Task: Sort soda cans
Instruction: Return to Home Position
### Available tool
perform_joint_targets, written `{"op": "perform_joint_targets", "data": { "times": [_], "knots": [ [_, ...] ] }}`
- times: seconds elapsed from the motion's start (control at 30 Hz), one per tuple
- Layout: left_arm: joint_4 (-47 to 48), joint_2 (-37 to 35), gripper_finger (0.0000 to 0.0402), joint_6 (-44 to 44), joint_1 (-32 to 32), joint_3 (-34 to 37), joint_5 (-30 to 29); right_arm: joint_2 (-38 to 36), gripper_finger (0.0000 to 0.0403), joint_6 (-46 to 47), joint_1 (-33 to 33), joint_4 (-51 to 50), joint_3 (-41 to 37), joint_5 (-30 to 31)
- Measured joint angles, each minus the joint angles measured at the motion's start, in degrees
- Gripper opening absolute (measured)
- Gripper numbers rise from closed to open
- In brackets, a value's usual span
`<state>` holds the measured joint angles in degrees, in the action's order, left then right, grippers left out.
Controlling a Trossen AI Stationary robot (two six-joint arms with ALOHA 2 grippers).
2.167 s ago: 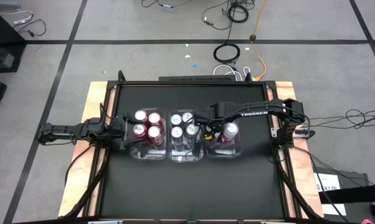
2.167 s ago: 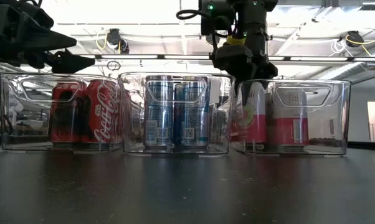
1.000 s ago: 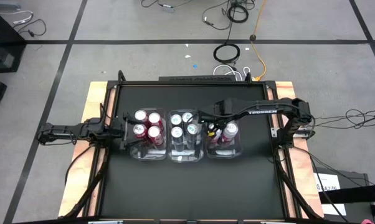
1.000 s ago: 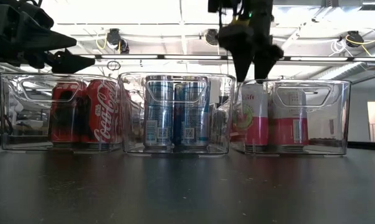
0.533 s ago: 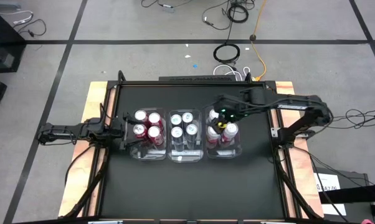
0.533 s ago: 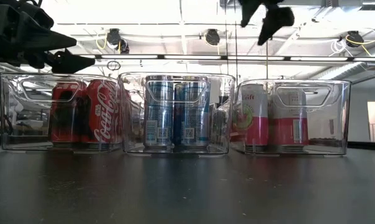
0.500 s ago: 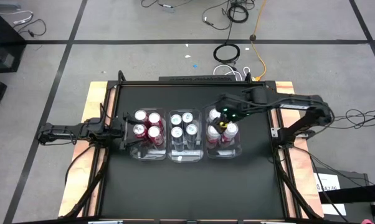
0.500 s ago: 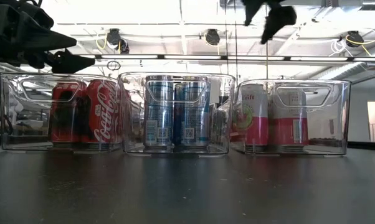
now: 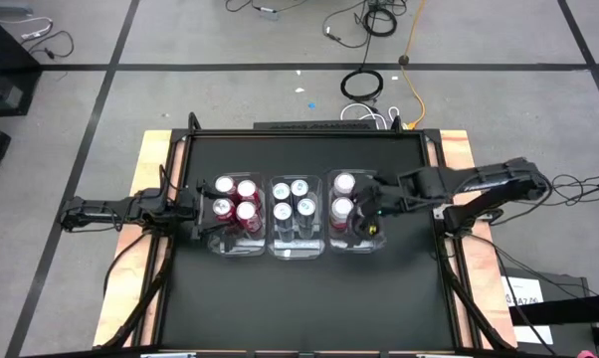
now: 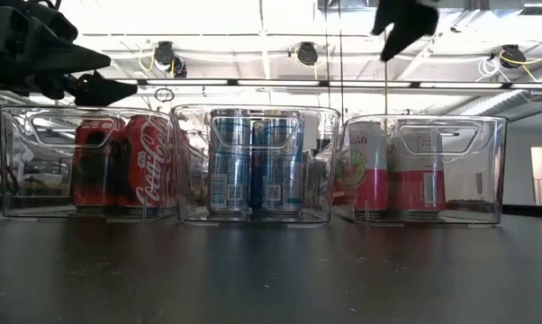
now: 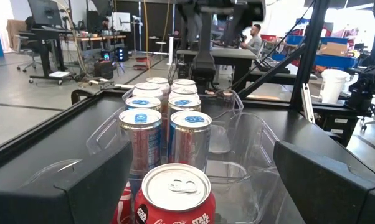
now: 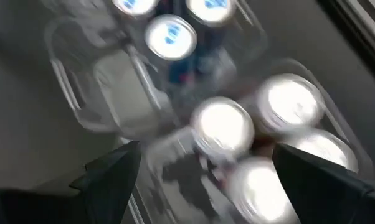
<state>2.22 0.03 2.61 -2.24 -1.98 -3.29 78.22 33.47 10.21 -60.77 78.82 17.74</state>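
From above, three clear rectangular plastic bins [image 9: 298, 249] stand side by side in a row on the black surface [image 9: 299, 298]. The left bin [image 9: 235, 243] holds four red soda cans [image 9: 247, 189]. The middle bin [image 9: 309, 239] holds four blue soda cans [image 9: 283, 211]. In the right bin [image 9: 344, 247] two silver tops of pink-white soda cans [image 9: 344, 184] show; its other half is hidden by the right claw [image 9: 365, 215] hanging over it. The left claw [image 9: 193, 211] waits just beside the left bin's outer wall.

At surface level, white "Coca-Cola" script reads on one red can, and a pink-white can shows the letters "ift". The right claw is high above the right bin.

The left wrist view shows the left claw spread wide and empty. The nearest red can bears "STAR WARS" beside Coca-Cola script.

The right wrist view shows the right claw wide open and empty, over four silver tops in the right bin.
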Motion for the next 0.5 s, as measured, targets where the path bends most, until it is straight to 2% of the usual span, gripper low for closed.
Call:
{"op": "perform_joint_targets", "data": {
  "times": [0.17,0.37,0.5],
  "knots": [
    [0.0,0.0,0.0398,0.0,0.0,0.0,0.0,-6.3,0.0356,-6.1,1.0,23.3,-17.2,-0.4],
    [0.0,0.0,0.0398,0.0,0.0,0.0,0.0,-16.5,0.0356,-14.5,0.4,56.0,-38.2,-3.2],
    [0.0,0.0,0.0398,0.0,0.0,0.0,0.0,-22.3,0.0356,-17.9,-1.1,65.6,-47.0,-2.7]
  ]
}}
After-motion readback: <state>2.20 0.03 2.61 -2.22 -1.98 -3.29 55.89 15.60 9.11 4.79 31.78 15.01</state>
